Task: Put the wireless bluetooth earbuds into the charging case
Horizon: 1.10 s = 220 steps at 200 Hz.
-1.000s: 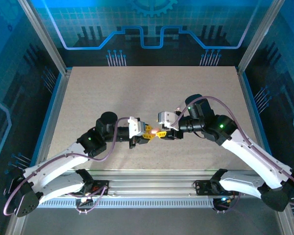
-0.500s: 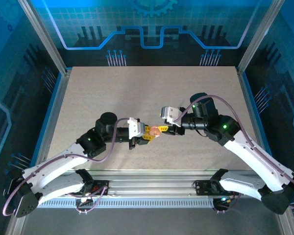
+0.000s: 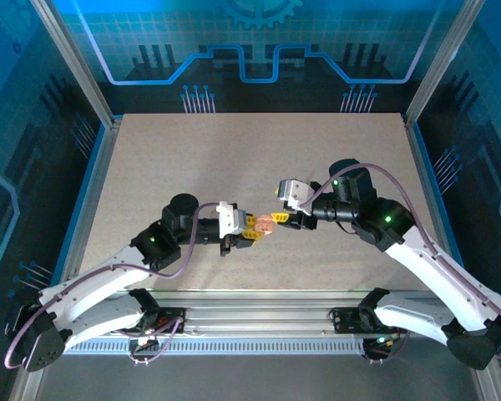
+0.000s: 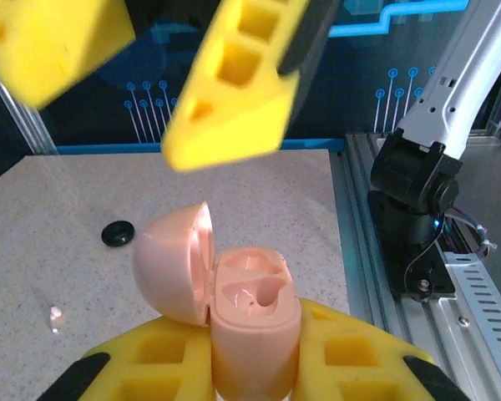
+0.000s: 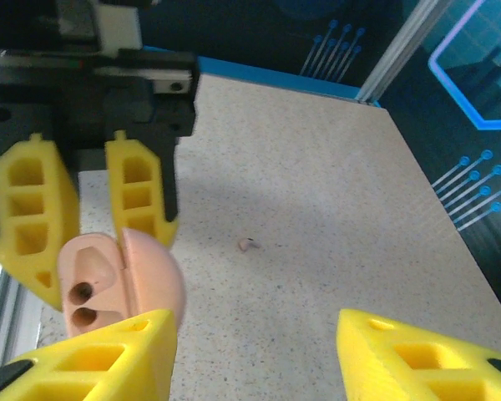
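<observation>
The left end effector (image 3: 250, 227) is clamped on the pink charging case (image 4: 250, 326), held above the worktop (image 3: 234, 159) towards the middle of its near edge, lid (image 4: 174, 266) swung open. Both sockets look empty. The right end effector (image 5: 259, 355) hovers just beside the case, jaws spread and apparently holding nothing. A tiny pale pink earbud (image 5: 247, 244) lies loose on the worktop, apart from the case. Judging by this, the case is ready but no earbud is seated; picking and inserting remain.
</observation>
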Motion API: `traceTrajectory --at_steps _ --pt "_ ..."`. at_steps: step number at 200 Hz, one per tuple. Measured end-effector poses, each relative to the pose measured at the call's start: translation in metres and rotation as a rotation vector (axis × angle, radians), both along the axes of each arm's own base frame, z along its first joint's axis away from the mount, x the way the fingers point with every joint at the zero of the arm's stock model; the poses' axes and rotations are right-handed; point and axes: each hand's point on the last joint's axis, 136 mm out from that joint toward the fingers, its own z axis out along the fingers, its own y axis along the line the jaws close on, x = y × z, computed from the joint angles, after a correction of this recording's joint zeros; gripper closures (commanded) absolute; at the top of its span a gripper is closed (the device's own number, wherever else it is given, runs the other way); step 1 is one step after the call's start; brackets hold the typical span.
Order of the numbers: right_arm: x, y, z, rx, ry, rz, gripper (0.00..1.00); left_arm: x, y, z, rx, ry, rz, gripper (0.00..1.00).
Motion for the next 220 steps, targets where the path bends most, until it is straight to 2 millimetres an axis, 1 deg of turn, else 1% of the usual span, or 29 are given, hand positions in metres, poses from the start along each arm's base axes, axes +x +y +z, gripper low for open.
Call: traceTrajectory --at_steps 17,35,61,92,116,143,175,200,220 --pt "0.001 -0.002 0.001 0.008 0.014 -0.018 0.46 0.003 0.002 -0.005 -0.007 0.021 0.021 0.83" --pt "0.002 -0.002 0.000 0.014 0.051 -0.037 0.46 0.011 0.006 -0.009 -0.022 0.046 0.058 0.83" --pt "0.004 -0.001 0.003 0.031 0.101 -0.064 0.45 0.025 0.020 -0.013 -0.054 0.090 0.133 0.83" --pt "0.009 0.001 0.003 0.049 0.163 -0.107 0.44 0.041 0.039 -0.007 -0.104 0.115 0.223 0.84" --pt "0.014 0.003 0.000 0.053 0.230 -0.147 0.45 0.047 0.054 -0.002 -0.139 0.125 0.286 0.83" --pt "0.024 0.008 -0.011 0.045 0.330 -0.209 0.47 0.054 0.073 0.003 -0.176 0.132 0.370 0.83" --pt "0.037 0.020 -0.028 0.033 0.466 -0.274 0.49 0.062 0.096 0.008 -0.201 0.140 0.482 0.83" --pt "0.050 0.031 -0.047 0.011 0.574 -0.350 0.51 0.065 0.112 0.006 -0.206 0.144 0.565 0.82" --pt "0.058 0.042 -0.060 -0.016 0.631 -0.400 0.52 0.067 0.128 0.000 -0.212 0.160 0.636 0.82"
